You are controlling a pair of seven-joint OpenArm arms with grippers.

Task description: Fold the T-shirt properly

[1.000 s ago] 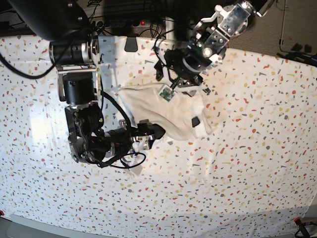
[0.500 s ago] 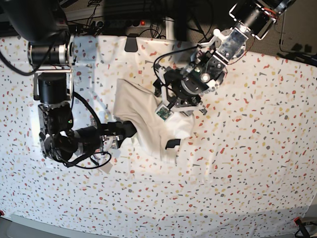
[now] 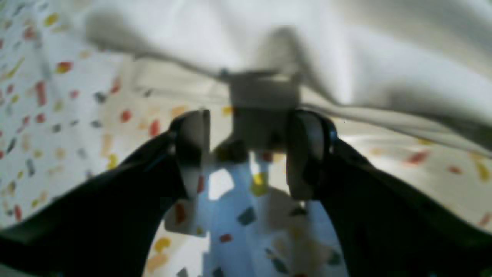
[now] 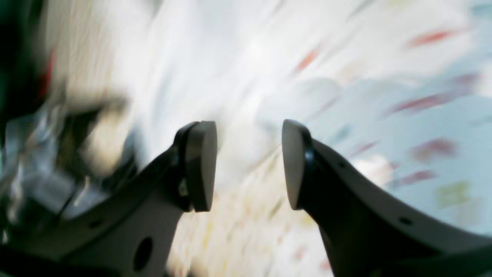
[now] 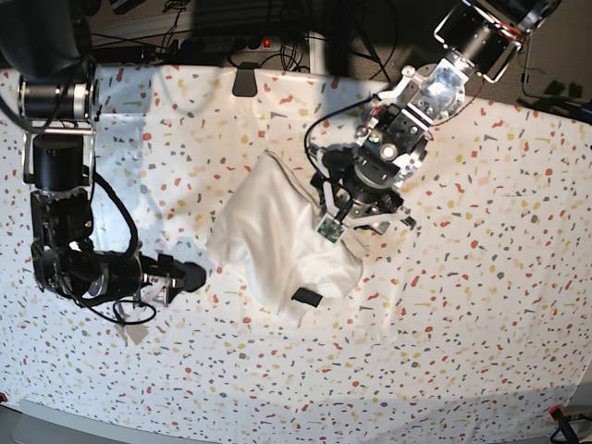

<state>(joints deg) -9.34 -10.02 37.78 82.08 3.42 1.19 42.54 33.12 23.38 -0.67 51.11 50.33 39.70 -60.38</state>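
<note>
Speckled white cloth, dotted with red, yellow and grey flecks, covers the whole work surface, with dark cables and equipment along the top edge of the base view. At centre frame lies the T-shirt, a crumpled white heap folded over itself, a small black tab showing near its lower edge. The left gripper hangs over the heap's upper right side; its wrist camera shows the jaws standing wide apart with nothing between them, the speckled cloth under them and the shirt's white folds just beyond the fingertips. The right gripper sits at lower left of the base view, close to the shirt's left edge. Its own camera, heavily blurred, shows two black pads parted with a clear gap and nothing held. A small pale plate is fixed to the right gripper.
</note>
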